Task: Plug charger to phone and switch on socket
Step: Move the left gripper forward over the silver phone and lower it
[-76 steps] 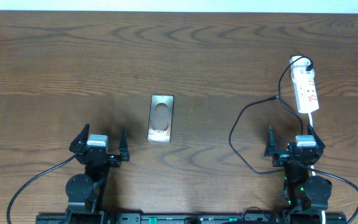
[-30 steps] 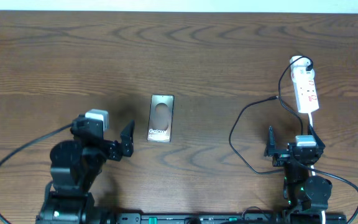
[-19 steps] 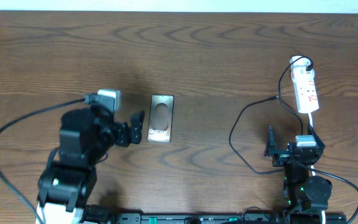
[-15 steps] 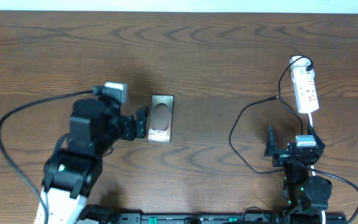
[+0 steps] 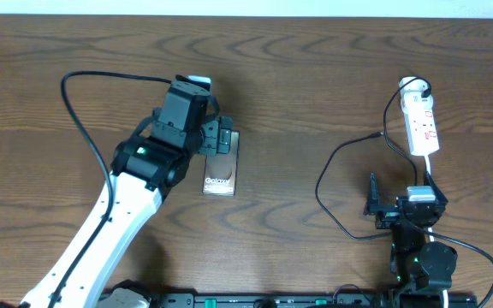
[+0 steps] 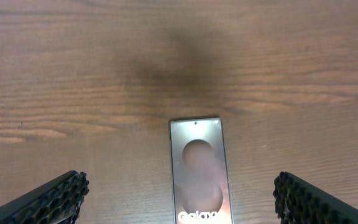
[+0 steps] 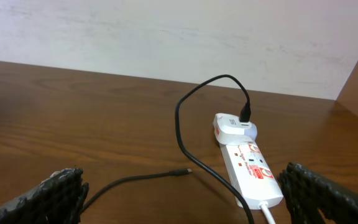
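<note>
The left gripper is hanging wide open over the phone, which is lying flat between its fingers, clear of both. The right gripper is sitting open near the socket, with the charger trailing alongside

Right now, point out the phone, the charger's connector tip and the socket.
phone [image 6: 199, 168], left wrist view, on the pale oval of its face.
charger's connector tip [image 7: 186, 171], right wrist view, on the cable's free end.
socket [image 5: 421, 125], overhead view, on the middle of the white strip.
</note>
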You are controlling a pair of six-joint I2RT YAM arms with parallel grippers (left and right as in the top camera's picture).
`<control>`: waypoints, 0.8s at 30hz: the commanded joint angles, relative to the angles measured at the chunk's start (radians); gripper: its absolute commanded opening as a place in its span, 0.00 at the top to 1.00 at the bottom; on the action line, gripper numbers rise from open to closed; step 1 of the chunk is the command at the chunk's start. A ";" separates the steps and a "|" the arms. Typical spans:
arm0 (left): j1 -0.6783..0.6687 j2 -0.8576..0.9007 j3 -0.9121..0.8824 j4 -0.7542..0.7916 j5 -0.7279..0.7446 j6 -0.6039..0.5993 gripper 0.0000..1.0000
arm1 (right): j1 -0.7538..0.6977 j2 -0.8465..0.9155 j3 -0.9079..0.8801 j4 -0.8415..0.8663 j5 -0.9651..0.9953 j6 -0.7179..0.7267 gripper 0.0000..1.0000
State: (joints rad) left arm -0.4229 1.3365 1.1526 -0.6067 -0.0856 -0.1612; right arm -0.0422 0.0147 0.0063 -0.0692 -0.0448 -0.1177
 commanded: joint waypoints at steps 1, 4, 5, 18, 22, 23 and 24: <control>-0.004 0.024 0.018 -0.007 -0.011 -0.013 0.02 | 0.003 -0.008 -0.001 -0.005 0.005 -0.011 0.01; -0.004 0.039 0.018 -0.013 -0.001 -0.013 0.02 | 0.003 -0.008 -0.001 -0.005 0.005 -0.011 0.01; -0.004 0.042 0.018 -0.013 -0.001 -0.013 0.02 | 0.003 -0.008 -0.001 -0.005 0.005 -0.011 0.01; -0.004 0.251 0.018 0.010 -0.001 -0.040 0.02 | 0.003 -0.008 -0.001 -0.005 0.005 -0.011 0.01; -0.004 0.312 0.018 0.021 0.019 -0.071 0.02 | 0.003 -0.008 -0.001 -0.005 0.005 -0.011 0.01; -0.004 0.325 0.018 0.022 0.039 -0.071 0.02 | 0.003 -0.008 -0.001 -0.005 0.005 -0.011 0.01; -0.004 0.337 0.018 0.025 0.061 -0.070 0.02 | 0.003 -0.008 -0.001 -0.005 0.005 -0.011 0.01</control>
State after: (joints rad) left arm -0.4229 1.6432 1.1526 -0.5896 -0.0746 -0.2054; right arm -0.0422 0.0147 0.0063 -0.0692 -0.0448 -0.1177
